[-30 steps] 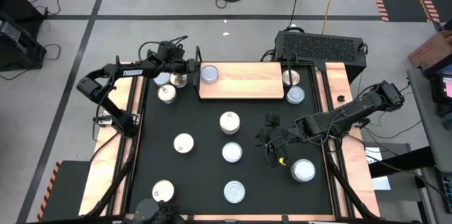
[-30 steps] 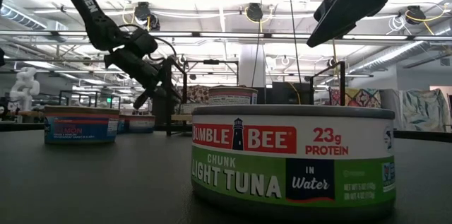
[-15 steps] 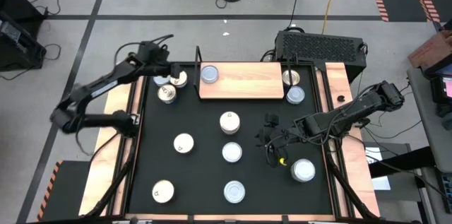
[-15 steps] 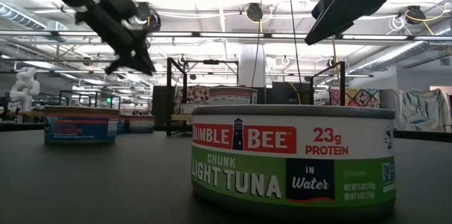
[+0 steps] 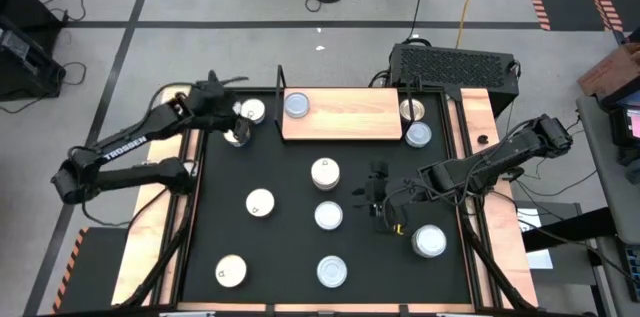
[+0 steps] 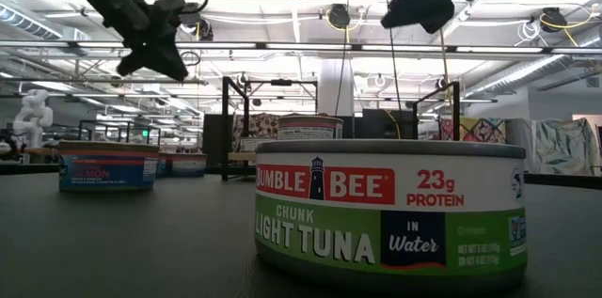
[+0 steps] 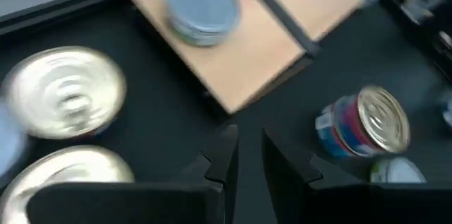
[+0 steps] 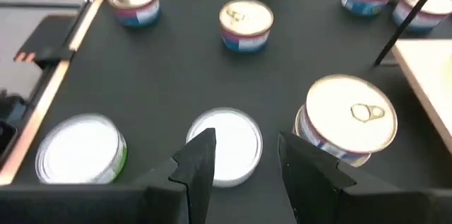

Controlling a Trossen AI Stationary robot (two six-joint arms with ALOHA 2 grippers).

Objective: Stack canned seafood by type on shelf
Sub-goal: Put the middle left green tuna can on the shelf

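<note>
The shelf, a light wooden board, lies at the far middle of the table. One pale blue-topped tin rests flat on its left end. Other tins of canned seafood stand on the black tabletop: two gold-topped ones left of the shelf and several in the middle and front. My left gripper hangs above the two left tins, open by a narrow gap and empty. My right gripper hovers open and empty at centre right, above a white-topped tin and beside a gold-topped one.
Two more tins stand by the shelf's right end. A black ribbed box sits behind the far right corner. A tuna tin stands close to the near edge. Black posts rise at the shelf's ends.
My left gripper has drawn back from the shelf's left end toward the table's left edge, rising and rolling as it went; its finger gap looks unchanged. My right gripper has tipped its fingers upward a little and otherwise stayed in place. No tin has moved.
</note>
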